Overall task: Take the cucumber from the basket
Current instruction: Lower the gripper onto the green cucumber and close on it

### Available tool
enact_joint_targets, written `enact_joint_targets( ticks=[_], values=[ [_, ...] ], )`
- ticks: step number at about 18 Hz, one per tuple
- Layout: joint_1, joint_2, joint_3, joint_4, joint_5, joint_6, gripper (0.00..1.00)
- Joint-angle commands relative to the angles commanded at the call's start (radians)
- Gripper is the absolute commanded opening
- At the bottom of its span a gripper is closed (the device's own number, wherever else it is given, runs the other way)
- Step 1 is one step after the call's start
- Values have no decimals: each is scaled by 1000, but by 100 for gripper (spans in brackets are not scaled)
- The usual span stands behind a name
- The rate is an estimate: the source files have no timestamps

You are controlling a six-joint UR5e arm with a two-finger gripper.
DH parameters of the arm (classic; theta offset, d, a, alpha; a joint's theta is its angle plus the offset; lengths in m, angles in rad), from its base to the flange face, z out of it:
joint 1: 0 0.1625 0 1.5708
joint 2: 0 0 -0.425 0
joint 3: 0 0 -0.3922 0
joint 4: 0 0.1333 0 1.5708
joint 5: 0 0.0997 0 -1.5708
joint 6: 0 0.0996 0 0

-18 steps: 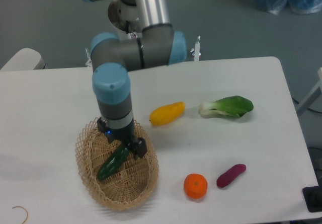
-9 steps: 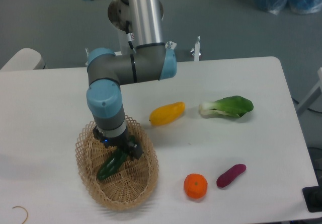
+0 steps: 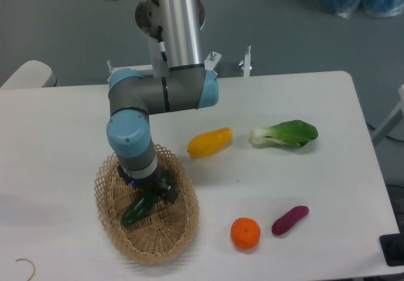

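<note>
The dark green cucumber (image 3: 137, 209) lies slanted inside the tan wicker basket (image 3: 183, 221) at the table's front left. My gripper (image 3: 153, 194) reaches straight down into the basket, its fingers straddling the cucumber's upper end. The wrist hides the fingertips, so I cannot tell whether they press on the cucumber. The cucumber's lower end rests on the basket floor.
A yellow fruit (image 3: 209, 141) and a bok choy (image 3: 285, 133) lie mid-table to the right of the arm. An orange (image 3: 245, 233) and a purple vegetable (image 3: 290, 220) sit near the front edge. A thin loop (image 3: 25, 267) lies at front left.
The arm has sunk lower into the basket, bringing the gripper down over the cucumber's upper end. The cucumber has stayed in place.
</note>
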Motion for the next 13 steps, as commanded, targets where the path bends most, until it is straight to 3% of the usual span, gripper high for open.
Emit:
enact_joint_targets(
  ticks=[2,4,8,13],
  values=[
    [0,0,3,-2,0,8,99],
    [0,0,-2,-2,0,14,77],
    [0,0,-2,-3,0,37,71],
    [0,2,0,-3,0,46,47]
  ],
)
